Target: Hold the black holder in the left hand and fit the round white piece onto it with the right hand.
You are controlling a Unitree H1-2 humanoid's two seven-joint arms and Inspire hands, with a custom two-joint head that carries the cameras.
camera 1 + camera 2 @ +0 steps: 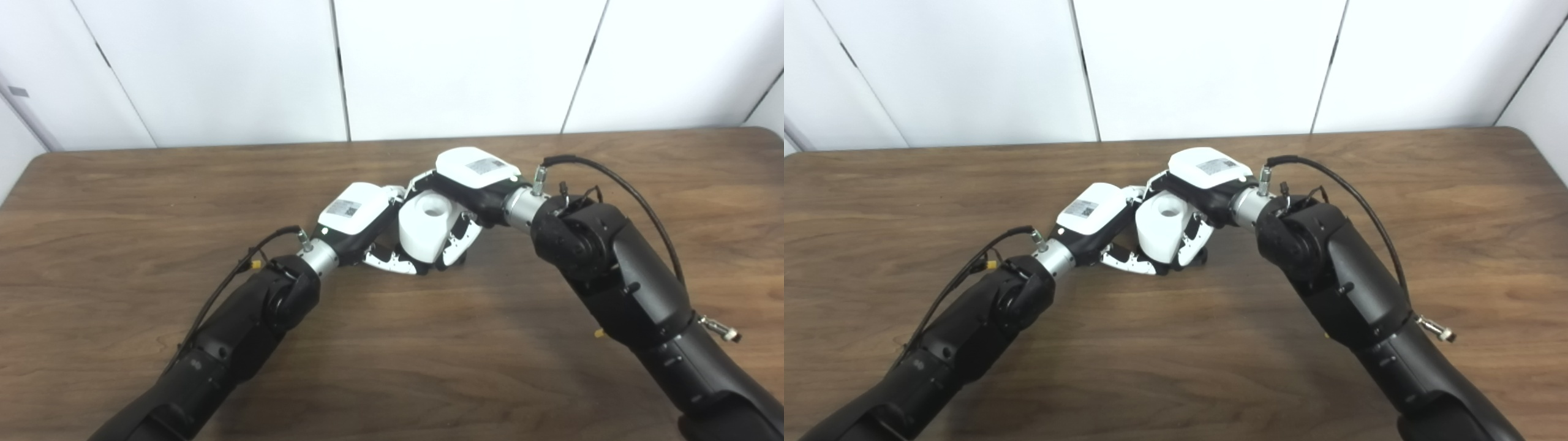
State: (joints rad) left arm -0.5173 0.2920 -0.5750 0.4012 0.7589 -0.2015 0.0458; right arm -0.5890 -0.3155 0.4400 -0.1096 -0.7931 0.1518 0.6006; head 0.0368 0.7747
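Observation:
The round white piece [427, 229] stands upright near the middle of the wooden table [122, 202], a round hole in its top. My right hand [468, 190] reaches over it from the right, fingers wrapped down its right side. My left hand [361, 223] presses in from the left, its fingers curled under the piece's lower front. Only a dark sliver of the black holder [458, 260] shows at the base; the rest is hidden by the fingers and the white piece. What the left hand's fingers hold cannot be made out.
White wall panels [453, 61] rise behind the table's far edge. Both forearms, left [245, 331] and right [625, 275], angle in from the bottom corners, with black cables looping off each wrist.

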